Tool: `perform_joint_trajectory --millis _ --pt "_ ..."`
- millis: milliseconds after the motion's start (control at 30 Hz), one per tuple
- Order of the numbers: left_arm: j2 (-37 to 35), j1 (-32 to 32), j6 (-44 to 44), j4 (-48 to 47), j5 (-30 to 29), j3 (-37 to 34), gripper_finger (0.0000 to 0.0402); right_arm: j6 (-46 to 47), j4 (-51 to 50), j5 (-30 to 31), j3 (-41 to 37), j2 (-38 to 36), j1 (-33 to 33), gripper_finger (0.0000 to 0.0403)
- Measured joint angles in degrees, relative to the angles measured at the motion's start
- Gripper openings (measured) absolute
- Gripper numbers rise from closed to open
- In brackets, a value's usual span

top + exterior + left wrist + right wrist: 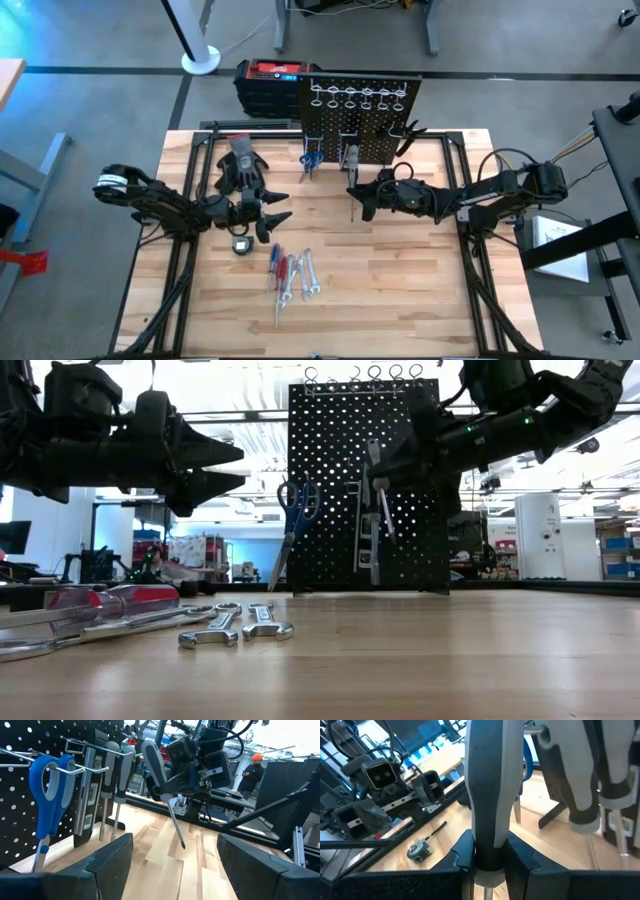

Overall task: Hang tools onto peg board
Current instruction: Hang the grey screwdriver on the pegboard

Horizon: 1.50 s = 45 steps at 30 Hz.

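- Grey and black is the handle of the screwdriver (492, 795) that we see pinched in the right gripper (490, 857), whose fingers are closed on the handle's lower end.
- We find this gripper just in front of the peg board (362, 115), with the screwdriver's thin shaft (176, 827) slanting down over the table (400, 290) without touching it.
- On the board we see blue-handled scissors (292, 530), a black level bar (87, 805) and two other grey-handled screwdrivers (120, 775) hanging from pegs.
- Our left gripper (272, 210) hovers with its fingers spread and nothing between them, well apart from the board and near the work gloves (243, 165).
- Near the table's front we see red-handled screwdrivers (285, 268) and silver wrenches (235, 625) lying together, with a tape measure (241, 244) beside them.
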Motion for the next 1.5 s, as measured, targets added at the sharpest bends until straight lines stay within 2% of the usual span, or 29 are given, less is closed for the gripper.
perform_joint_trajectory --millis 533,800,967,1167,1500 --pt "0.0 0.0 0.0 0.0 0.0 0.0 0.0278 5.3 -1.2 1.2 0.1 1.5 -2.0 0.005" --pt "0.0 0.0 -0.7 -1.0 0.0 -0.1 0.0278 11.8 -3.8 3.1 -0.3 1.4 -2.2 0.0183" --pt "0.0 0.0 -1.4 -1.2 0.0 -0.1 0.0278 13.9 -3.9 5.2 -0.7 1.3 -2.2 0.0206" --pt "0.0 0.0 -1.5 -1.4 -0.3 -0.1 0.0278 14.8 -3.5 6.9 -0.7 0.4 -2.2 0.0178" --pt "0.0 0.0 -1.5 -1.4 -1.3 -0.1 0.0278 14.5 -1.8 8.6 -0.7 -3.5 -2.1 0.0054"
